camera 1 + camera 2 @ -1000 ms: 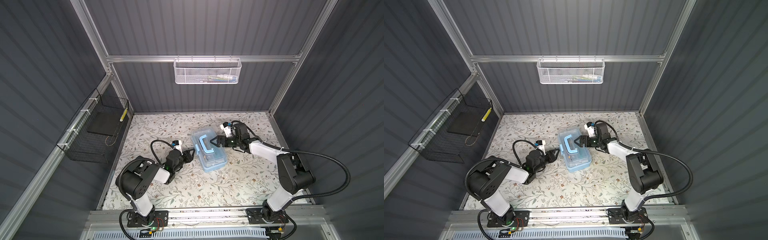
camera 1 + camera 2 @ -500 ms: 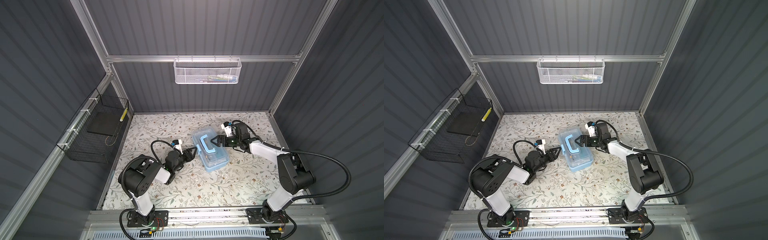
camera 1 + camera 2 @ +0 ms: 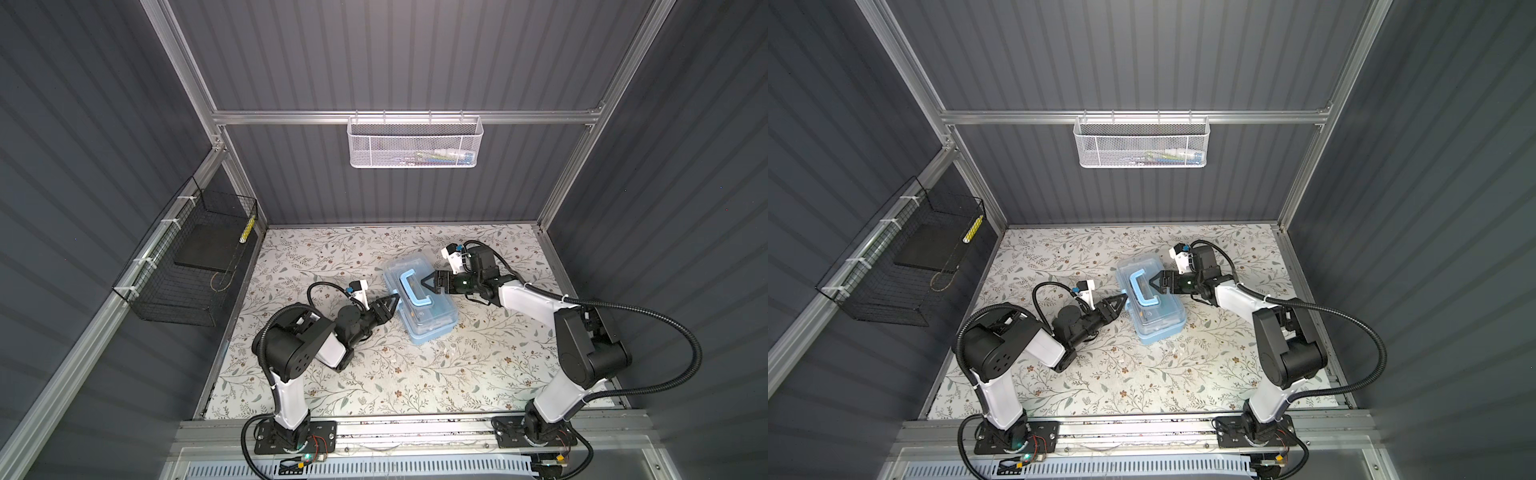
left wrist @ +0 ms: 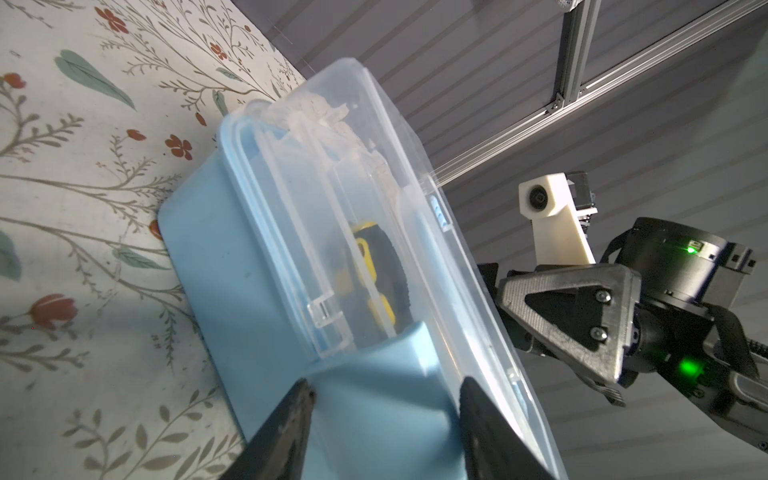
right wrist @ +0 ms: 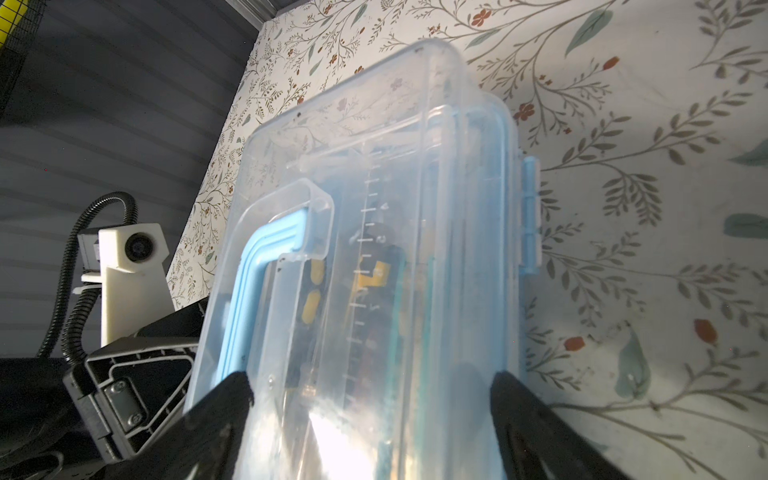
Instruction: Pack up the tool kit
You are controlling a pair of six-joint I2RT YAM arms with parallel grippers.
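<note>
A small light-blue box [image 3: 432, 322] with a clear lid, the lid down, lies on a flowered table [image 3: 332, 257] between two robot grippers that face each other across it. Its long axis runs crosswise to both sets of jaws, so each gripper meets a long flank rather than an end. The left gripper [image 3: 392, 301] sits right at one flank. In the left wrist view a blue latch [image 4: 374, 399] stands directly between its jaws, which are about half open. The view is too close to tell whether the fingers [image 4: 282, 424] pinch the latch or merely straddle it. Just beyond the latch, seen through the lid, a yellow and black tool [image 4: 374, 270] lies inside. The right gripper [image 3: 425, 282] comes in from the opposite flank with its jaws spread wide, holding nothing. Its fingertips [image 5: 232, 399] lie over the clear lid, with the blue handle [image 3: 409, 286] just ahead of them. Fastening the latch looks like the move at hand. The left arm is the better placed for it, since the latch lies within its jaws, while the right gripper seems placed to press the lid down. The left arm is folded low, its forearm almost flat along the table and its wrist pointing straight at the box. The right arm reaches out from a raised elbow, its forearm sloping down and the gripper slanting downward.
</note>
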